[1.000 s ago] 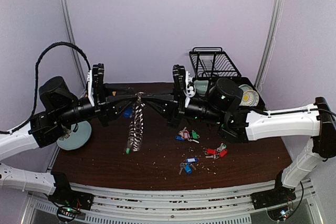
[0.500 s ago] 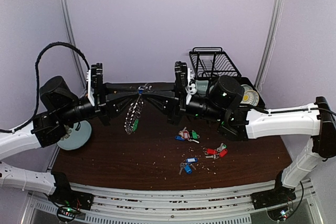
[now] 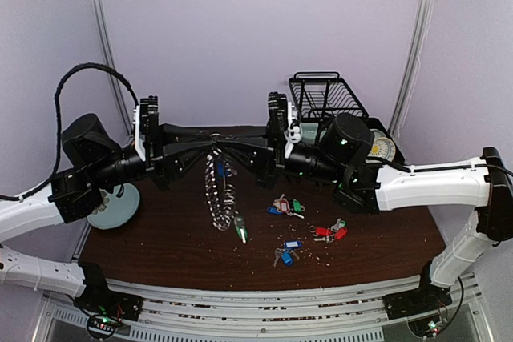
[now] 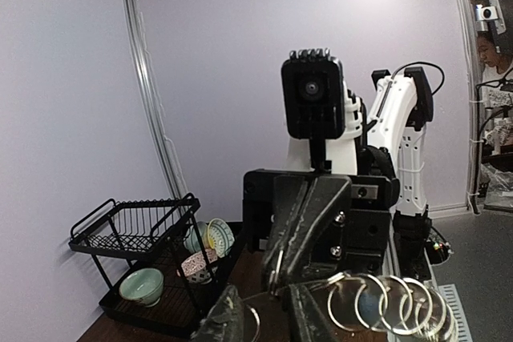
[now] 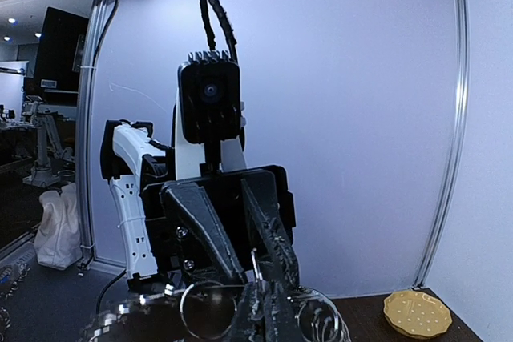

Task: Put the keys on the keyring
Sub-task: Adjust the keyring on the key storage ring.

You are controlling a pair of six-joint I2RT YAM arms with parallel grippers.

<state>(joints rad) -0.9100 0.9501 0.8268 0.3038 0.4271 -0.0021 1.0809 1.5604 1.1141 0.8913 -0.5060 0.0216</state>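
Both arms are raised and meet nose to nose over the middle of the dark brown wooden tabletop (image 3: 160, 238). The left tool (image 3: 207, 144) and right tool (image 3: 230, 147) are almost touching, each nipped down on the top links of the keyring (image 3: 216, 190), a chain-like loop of small linked silver metal split rings. In the right wrist view the right tool's fingers (image 5: 261, 310) are pressed together with ring wire at the tips. In the left wrist view the left tool's fingers (image 4: 309, 314) show only a narrow gap with a ring in it, and more rings (image 4: 385, 303) fan off to the side. The keyring hangs down between the tools in a long strand, with a blue-tagged key higher up and one small silver key with a green plastic tag (image 3: 240, 230) at its low end, near the tabletop. The other small silver keys with red, blue and green tags (image 3: 286, 205) lie loose in three clusters right of the strand. A pale blue-grey round plate (image 3: 112, 207) is at far left, partly under the left arm. A black wire dish rack (image 3: 325, 95) is at back right.
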